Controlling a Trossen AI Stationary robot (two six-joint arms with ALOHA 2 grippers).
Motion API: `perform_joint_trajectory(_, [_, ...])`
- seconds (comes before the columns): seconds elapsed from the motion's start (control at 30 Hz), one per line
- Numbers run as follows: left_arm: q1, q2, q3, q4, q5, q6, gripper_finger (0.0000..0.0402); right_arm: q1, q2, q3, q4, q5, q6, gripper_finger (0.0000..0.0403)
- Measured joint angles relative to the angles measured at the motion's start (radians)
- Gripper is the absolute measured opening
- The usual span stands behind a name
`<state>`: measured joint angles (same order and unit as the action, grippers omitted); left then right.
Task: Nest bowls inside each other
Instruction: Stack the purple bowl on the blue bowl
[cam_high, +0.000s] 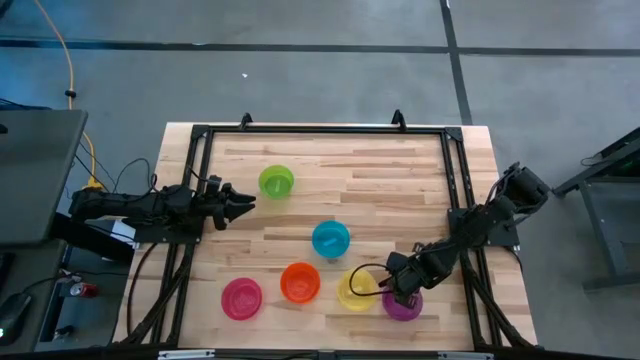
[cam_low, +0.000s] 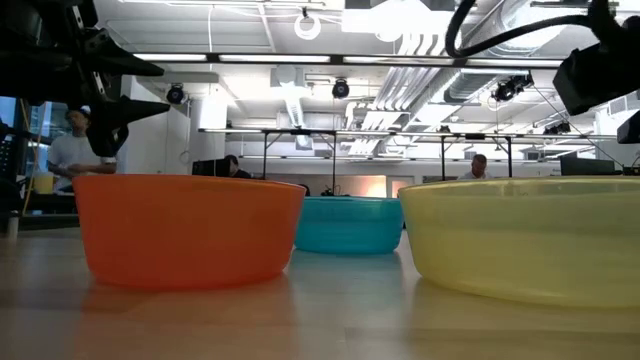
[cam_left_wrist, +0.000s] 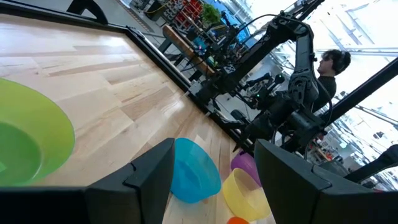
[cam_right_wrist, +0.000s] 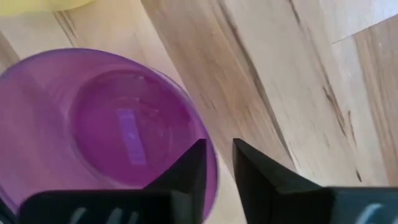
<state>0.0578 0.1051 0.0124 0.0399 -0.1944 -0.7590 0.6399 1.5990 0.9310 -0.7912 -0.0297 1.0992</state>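
Note:
Six small bowls rest on their bases on the wooden table: lime green (cam_high: 276, 181), blue (cam_high: 331, 239), orange (cam_high: 300, 282), pink (cam_high: 241, 298), yellow (cam_high: 355, 290) and purple (cam_high: 403, 305). My right gripper (cam_high: 400, 290) hangs over the purple bowl (cam_right_wrist: 118, 130) at the near right, its fingers nearly together over the rim. My left gripper (cam_high: 240, 205) is open and hovers just left of the lime green bowl (cam_left_wrist: 31, 137), touching nothing. The low view shows the orange (cam_low: 185, 230), blue (cam_low: 350, 225) and yellow (cam_low: 525, 240) bowls. My right gripper (cam_right_wrist: 219, 152) is on the purple bowl's rim (cam_right_wrist: 213, 177) at its edge away from the yellow bowl. One finger (cam_right_wrist: 189, 171) is inside the bowl and one (cam_right_wrist: 261, 174) outside. The fingers come from above, pointing down. The bowl sits flat on the table.
The yellow bowl stands right beside the purple one, and the orange bowl is close by. A black metal frame (cam_high: 455, 180) runs around the tabletop, with free wood in the far middle. People (cam_low: 80, 150) stand in the room beyond.

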Motion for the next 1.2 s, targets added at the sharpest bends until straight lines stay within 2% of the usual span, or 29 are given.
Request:
perform_joint_trajectory(0.07, [0.0, 0.0, 0.0, 0.0, 0.0, 0.001, 0.0211, -0.008, 0.0, 0.0, 0.001, 0.0, 0.0, 0.0021])
perform_joint_trajectory(0.13, [0.0, 0.0, 0.0, 0.0, 0.0, 0.0, 0.0211, -0.015, 0.0, 0.0, 0.01, 0.0, -0.004, 0.0007])
perform_joint_trajectory(0.33, [0.0, 0.0, 0.0, 0.0, 0.001, 0.002, 0.0211, -0.045, -0.001, 0.0, 0.047, -0.012, 0.026, 0.0003])
perform_joint_trajectory(0.57, [0.0, 0.0, 0.0, 0.0, 0.003, 0.001, 0.0211, -0.071, -0.016, 0.0, 0.02, -0.08, 0.026, 0.0001])
perform_joint_trajectory(0.83, [0.0, 0.0, 0.0, 0.0, 0.003, 0.003, 0.0211, -0.081, -0.153, 0.0, -0.067, -0.075, 0.108, 0.0])
perform_joint_trajectory(1.03, [0.0, 0.0, 0.0, -0.001, 0.002, 0.003, 0.0211, -0.156, -0.25, 0.004, -0.075, -0.077, 0.209, 0.0])
perform_joint_trajectory(1.2, [0.0, 0.0, 0.0, 0.0, 0.002, -0.006, 0.0211, -0.243, -0.27, 0.037, -0.1, -0.079, 0.227, 0.0])
